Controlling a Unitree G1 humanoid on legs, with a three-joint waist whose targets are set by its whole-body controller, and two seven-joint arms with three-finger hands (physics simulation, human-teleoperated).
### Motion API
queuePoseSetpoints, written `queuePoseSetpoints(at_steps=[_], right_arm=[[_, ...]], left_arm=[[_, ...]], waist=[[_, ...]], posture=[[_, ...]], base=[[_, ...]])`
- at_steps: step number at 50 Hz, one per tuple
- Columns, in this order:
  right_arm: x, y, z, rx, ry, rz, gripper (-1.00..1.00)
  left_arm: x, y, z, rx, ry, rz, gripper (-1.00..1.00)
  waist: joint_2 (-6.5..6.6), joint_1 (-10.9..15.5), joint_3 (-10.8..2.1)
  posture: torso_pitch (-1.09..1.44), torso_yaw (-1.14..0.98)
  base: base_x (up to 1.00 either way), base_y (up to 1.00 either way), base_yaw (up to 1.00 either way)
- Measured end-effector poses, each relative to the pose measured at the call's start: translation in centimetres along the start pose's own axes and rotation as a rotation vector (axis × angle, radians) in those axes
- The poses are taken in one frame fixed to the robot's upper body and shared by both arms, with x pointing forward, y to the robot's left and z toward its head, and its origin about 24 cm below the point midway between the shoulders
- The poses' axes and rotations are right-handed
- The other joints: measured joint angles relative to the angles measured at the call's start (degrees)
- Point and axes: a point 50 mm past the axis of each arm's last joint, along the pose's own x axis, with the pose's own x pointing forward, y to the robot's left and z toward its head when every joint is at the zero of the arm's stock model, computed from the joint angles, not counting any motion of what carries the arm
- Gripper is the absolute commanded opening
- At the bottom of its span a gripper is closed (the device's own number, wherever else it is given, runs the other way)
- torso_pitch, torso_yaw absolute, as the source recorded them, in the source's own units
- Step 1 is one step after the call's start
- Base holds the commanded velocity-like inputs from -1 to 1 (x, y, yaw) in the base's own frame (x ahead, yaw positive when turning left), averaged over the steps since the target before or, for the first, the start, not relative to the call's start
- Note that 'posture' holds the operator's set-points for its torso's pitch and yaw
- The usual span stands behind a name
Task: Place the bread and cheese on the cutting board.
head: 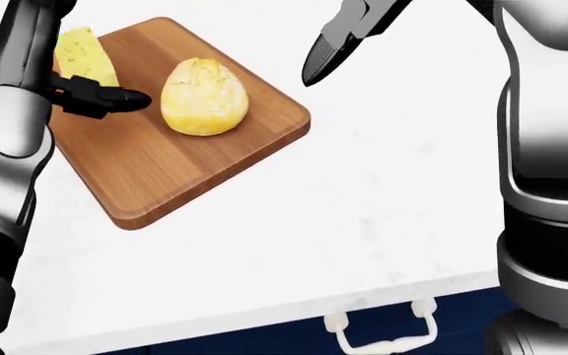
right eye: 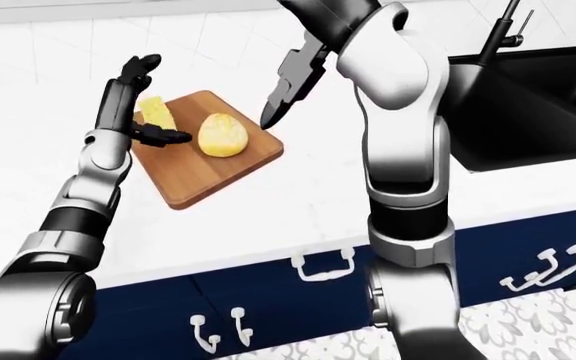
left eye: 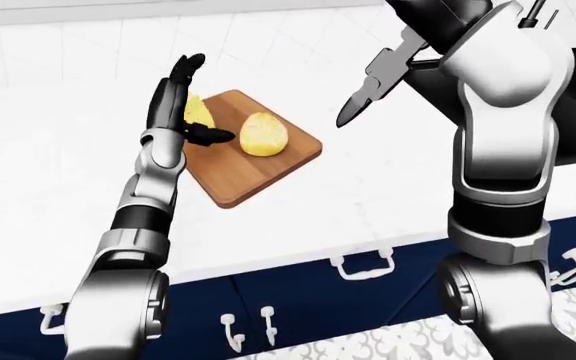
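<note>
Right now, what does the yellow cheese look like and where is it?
The cheese is a pale yellow wedge with tiny specks, tilted near the top-left corner of the wooden cutting board, left of the bread. The left hand stands open beside it, one dark finger across its lower edge and partly hiding it.

Bright, even, seemingly shadowless, sharp render
</note>
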Motion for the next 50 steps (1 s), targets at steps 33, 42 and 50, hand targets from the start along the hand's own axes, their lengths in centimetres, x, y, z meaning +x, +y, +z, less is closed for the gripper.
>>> queuePoseSetpoints(at_steps=[33,42,50], right_arm=[[-0.8,-0.7,0.1,-0.003,0.011,-0.013,1.00],[-2.2,-2.0,2.0,0.051,-0.005,-0.048,1.00],[-4.7,-2.7,3.6,0.101,-0.005,-0.084,1.00]], left_arm=[[-0.4,9.7,6.4,-0.069,-0.098,0.106,1.00],[-2.8,12.5,9.3,-0.095,-0.161,0.111,1.00],[-7.9,15.9,13.7,-0.121,-0.278,0.151,1.00]], waist=[[0.27,-0.18,0.82],[0.08,-0.06,1.52],[0.18,-0.07,1.74]], posture=[[0.00,0.00],[0.00,0.00],[0.00,0.00]], base=[[0.00,0.00,0.00],[0.00,0.00,0.00],[0.00,0.00,0.00]])
